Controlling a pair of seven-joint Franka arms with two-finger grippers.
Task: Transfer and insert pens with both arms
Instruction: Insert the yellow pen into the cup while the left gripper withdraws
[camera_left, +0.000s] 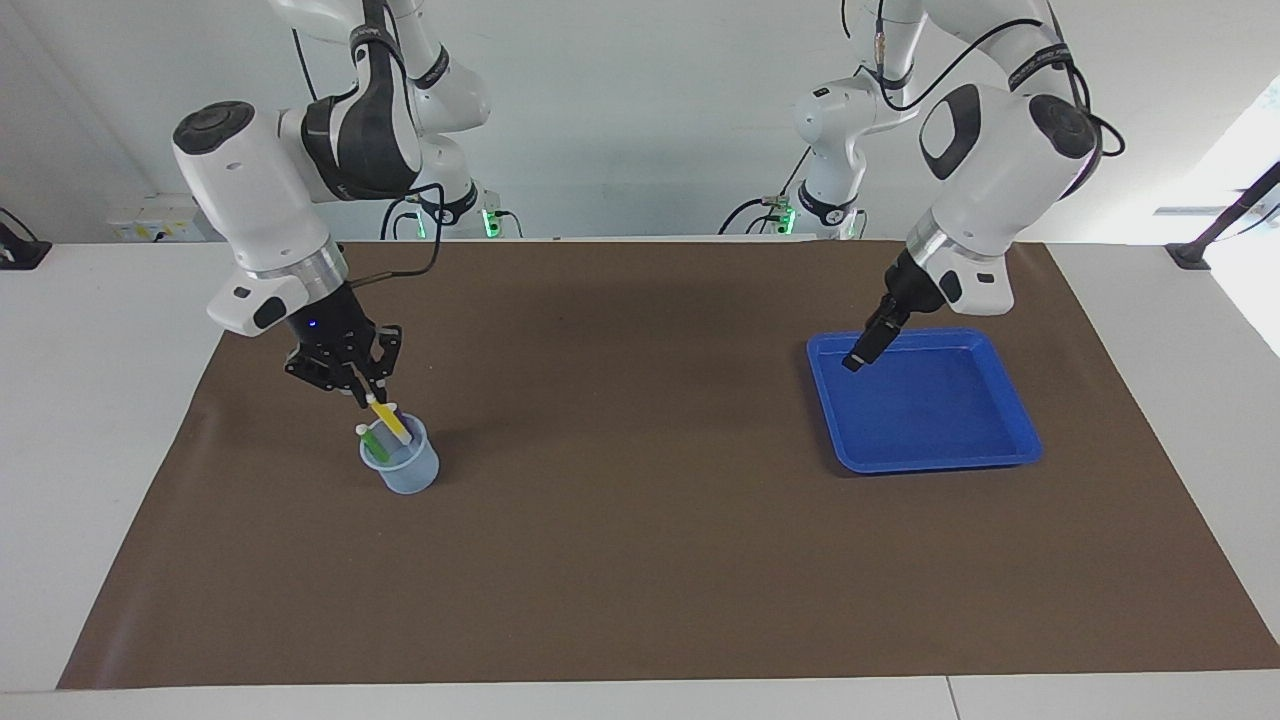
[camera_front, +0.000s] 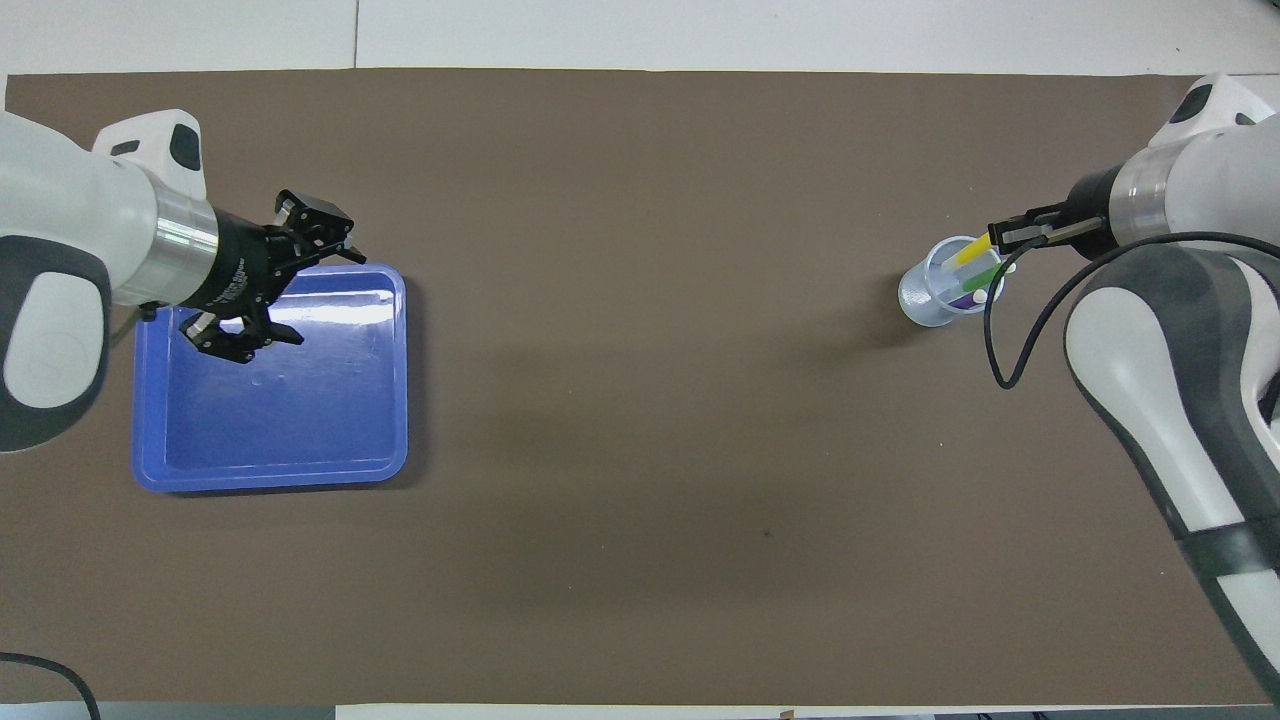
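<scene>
My right gripper (camera_left: 368, 397) is shut on the upper end of the yellow pen (camera_left: 386, 420), just above the clear cup (camera_left: 408, 476). The pen slants down with its lower end inside the cup (camera_front: 915, 300). A green pen (camera_left: 372, 438) leans in the same cup, and in the overhead view a purple pen (camera_front: 962, 297) shows beside the green pen (camera_front: 982, 275) and the yellow pen (camera_front: 968, 252). My left gripper (camera_front: 322, 297) hangs open and holds nothing over the blue tray (camera_front: 270, 478), at the edge nearer the robots (camera_left: 857, 360).
The blue tray (camera_left: 930, 462) lies toward the left arm's end of the brown mat (camera_left: 640, 560) with nothing in it. The cup stands toward the right arm's end. The bases of my own two arms, with green lights (camera_left: 488, 222), stand past the mat's edge.
</scene>
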